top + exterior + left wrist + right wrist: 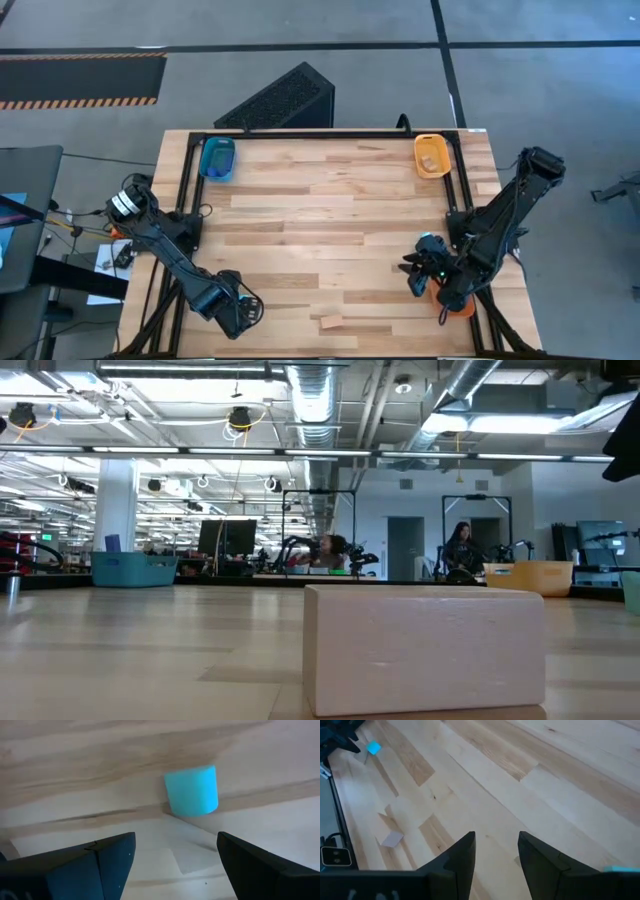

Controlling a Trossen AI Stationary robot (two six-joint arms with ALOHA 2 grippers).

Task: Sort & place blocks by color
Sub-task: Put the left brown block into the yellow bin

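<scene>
Here, item 1 was the table [330, 215], a top of pale wooden planks with visible grain, framed by dark rails; all places below are given relative to it.

Item 2: a blue plastic tray [217, 158] sat at the table's far left corner, with blue contents too small to tell apart. Item 3: a yellow-orange tray [432, 155] sat at the far right corner, holding pale tan pieces. Item 4: an orange tray [447, 297] lay at the near right edge, mostly hidden under the right arm.

Item 5: a tan wooden block [330, 322], a smooth oblong with square edges, lay flat near the table's near edge, about midway along it. Item 6: a light cyan block [192, 790], matte and cube-like, rested on the table close ahead of the left gripper [175, 855], at the near left.

Left gripper: fingers spread wide, holding nothing. Right gripper [496, 851]: at the near right, fingers parted with a narrow gap, nothing between them.
</scene>
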